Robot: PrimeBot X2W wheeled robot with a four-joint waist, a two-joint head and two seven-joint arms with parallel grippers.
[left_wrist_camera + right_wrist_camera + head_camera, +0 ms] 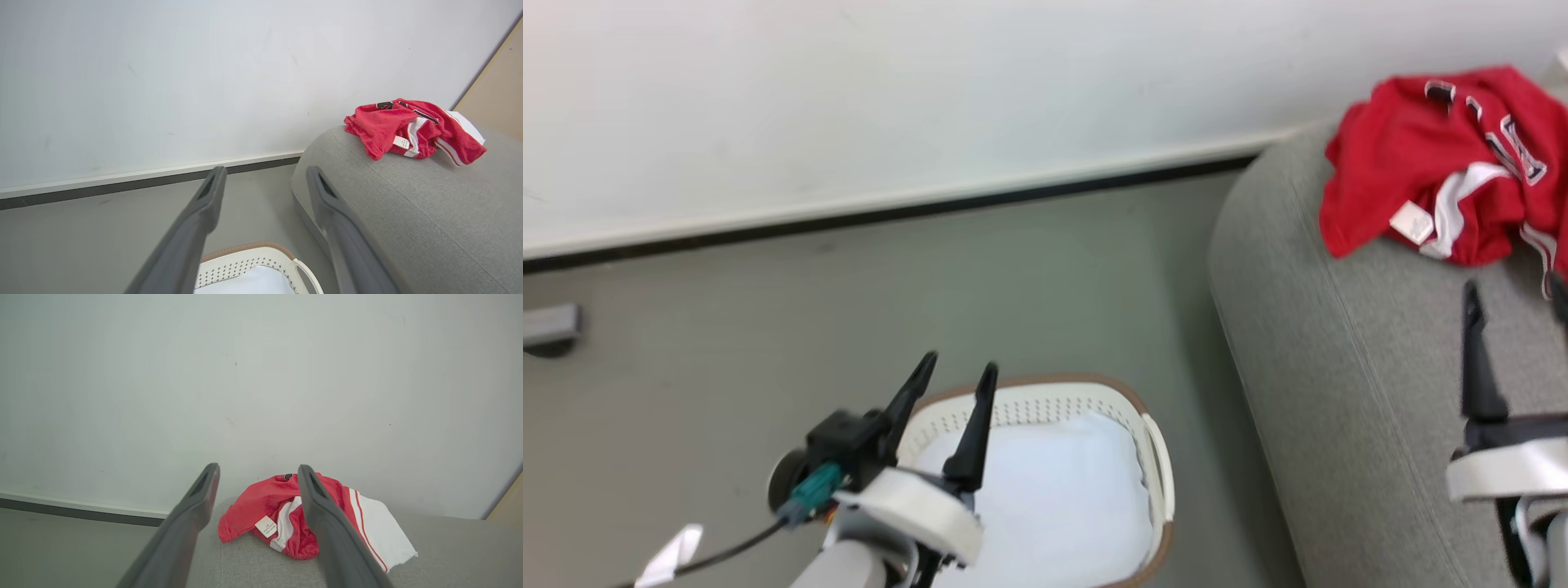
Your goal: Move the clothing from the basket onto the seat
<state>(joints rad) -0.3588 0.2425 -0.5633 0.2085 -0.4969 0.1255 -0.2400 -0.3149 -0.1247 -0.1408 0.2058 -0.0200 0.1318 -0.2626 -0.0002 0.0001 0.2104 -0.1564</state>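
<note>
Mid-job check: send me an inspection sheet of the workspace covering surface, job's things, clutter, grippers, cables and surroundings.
Surface: light grey seat, carrying the clothing at its wall end.
Job's things: red clothing bunched on the seat; basket on the floor beside the seat, white pad inside, no red garment in the part in view.
Clutter: small grey object on the floor, far left.
Grippers: left gripper jaws apart, empty, over the basket's left side; right gripper jaws apart, empty, over the seat, short of the clothing.
Cables: black cable with teal connector at the left wrist.
Surroundings: white wall, grey floor.
</note>
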